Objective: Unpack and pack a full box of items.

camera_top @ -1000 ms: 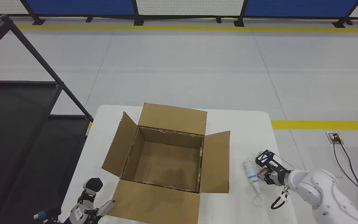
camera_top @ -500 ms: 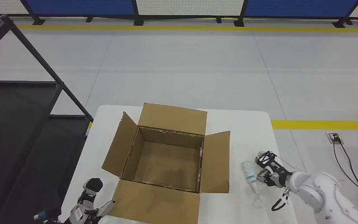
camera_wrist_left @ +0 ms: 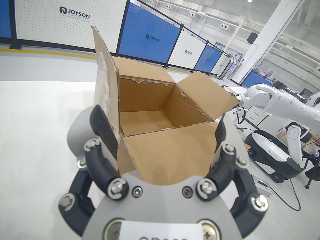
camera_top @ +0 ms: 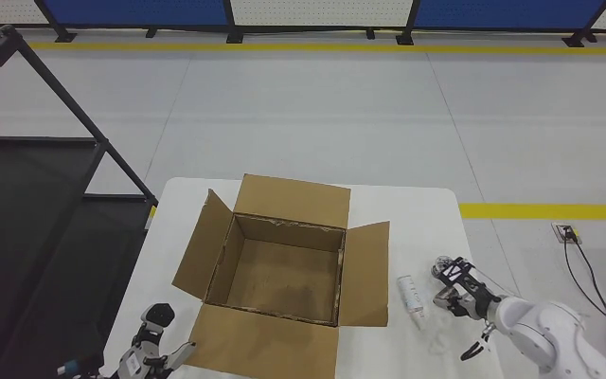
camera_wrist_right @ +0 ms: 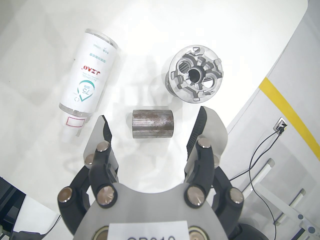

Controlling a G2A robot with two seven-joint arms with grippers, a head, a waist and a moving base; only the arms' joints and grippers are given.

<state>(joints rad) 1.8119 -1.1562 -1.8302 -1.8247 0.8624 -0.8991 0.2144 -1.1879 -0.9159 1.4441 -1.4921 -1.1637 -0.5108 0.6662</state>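
An open cardboard box stands mid-table with its flaps spread, and its inside looks bare. My left gripper is open just in front of the near flap, at the table's near left corner. To the right of the box lies a white-labelled bottle on its side. Beside it are a short rusty steel cylinder and a grey toothed metal hub. My right gripper hovers open over the cylinder, one finger on each side of it.
The white table ends close to the right of the metal parts, with floor and a cable beyond. A dark rack stands off the table's left side. Bare tabletop lies between the box and the bottle.
The bottle has shifted left toward the box and now lies apart from the right gripper, which drew back slightly toward the near edge. The left arm has not moved.
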